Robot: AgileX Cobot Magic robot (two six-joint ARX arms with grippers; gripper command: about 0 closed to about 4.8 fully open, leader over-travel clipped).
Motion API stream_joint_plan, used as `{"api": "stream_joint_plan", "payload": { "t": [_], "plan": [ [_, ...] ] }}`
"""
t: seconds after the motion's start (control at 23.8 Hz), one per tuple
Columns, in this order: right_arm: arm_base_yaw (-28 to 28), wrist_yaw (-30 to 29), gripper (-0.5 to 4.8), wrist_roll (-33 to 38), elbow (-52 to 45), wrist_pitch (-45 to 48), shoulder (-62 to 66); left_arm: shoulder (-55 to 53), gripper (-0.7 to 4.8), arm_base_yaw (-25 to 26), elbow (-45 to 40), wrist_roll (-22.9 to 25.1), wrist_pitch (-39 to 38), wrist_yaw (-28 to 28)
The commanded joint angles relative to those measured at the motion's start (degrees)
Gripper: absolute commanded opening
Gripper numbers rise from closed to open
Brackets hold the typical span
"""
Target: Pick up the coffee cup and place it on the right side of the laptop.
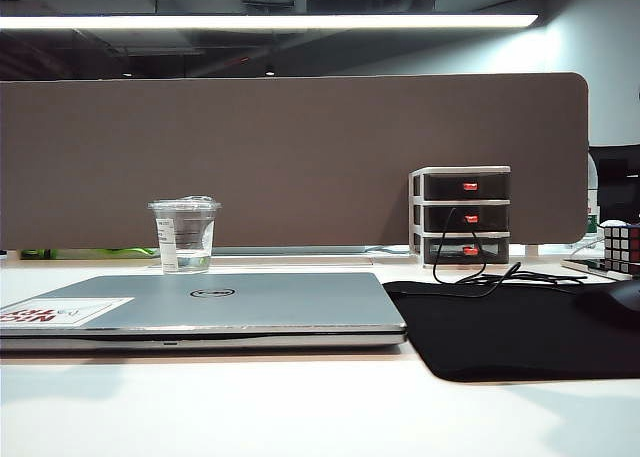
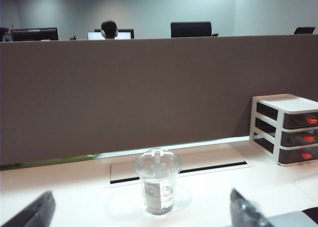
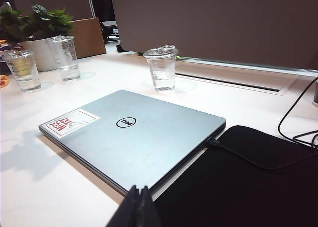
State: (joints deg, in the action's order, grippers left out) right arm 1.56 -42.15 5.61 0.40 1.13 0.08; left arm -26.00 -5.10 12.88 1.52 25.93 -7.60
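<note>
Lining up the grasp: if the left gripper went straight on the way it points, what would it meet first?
Likely the brown divider panel: the coffee cup stands centred between the open left gripper's fingers in view, but below the gripper's path. Depth is unclear.

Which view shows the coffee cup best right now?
Left wrist view: coffee cup stands whole, centred between the open left gripper fingers. Exterior view hides its base behind the laptop; right wrist view shows it farther off.

Laptop point(image 3: 134, 137) lid: round Dell logo point(image 3: 126, 122) at centre, legible in the right wrist view, well ahead of the right gripper point(image 3: 139, 207) fingertips. White sticker point(image 3: 69, 121) near a lid corner carries red letters, seen upside down; reads roughly "NICE TRY", not certain. Coffee cup point(image 2: 158, 185), between and beyond the left gripper point(image 2: 141, 212) fingers: small white label point(image 2: 151, 192), print too small to read.
</note>
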Motion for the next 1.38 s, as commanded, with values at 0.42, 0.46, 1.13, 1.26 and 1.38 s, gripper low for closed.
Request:
{"api": "stream_joint_plan", "payload": {
  "t": [0.42,0.46,1.13,1.26,1.38],
  "plan": [
    [0.0,-0.2,-0.01,0.2,-0.4,0.8,-0.1,-37.7,4.79,0.2,12.2,0.1,22.2,-11.4],
    [0.0,-0.2,-0.01,0.2,-0.4,0.8,-0.1,-39.5,4.79,0.4,12.5,0.2,22.7,-12.0],
    [0.0,-0.2,-0.01,0.2,-0.4,0.6,-0.1,-73.1,4.79,6.1,21.1,1.5,40.6,-24.3],
    [0.0,-0.2,-0.01,0.2,-0.4,0.5,-0.1,-76.5,4.79,6.1,24.3,3.1,40.6,-26.2],
    [0.0,-0.2,-0.01,0.2,-0.4,0.4,-0.1,-80.0,4.79,6.1,28.0,3.2,40.6,-27.2]
  ]
}}
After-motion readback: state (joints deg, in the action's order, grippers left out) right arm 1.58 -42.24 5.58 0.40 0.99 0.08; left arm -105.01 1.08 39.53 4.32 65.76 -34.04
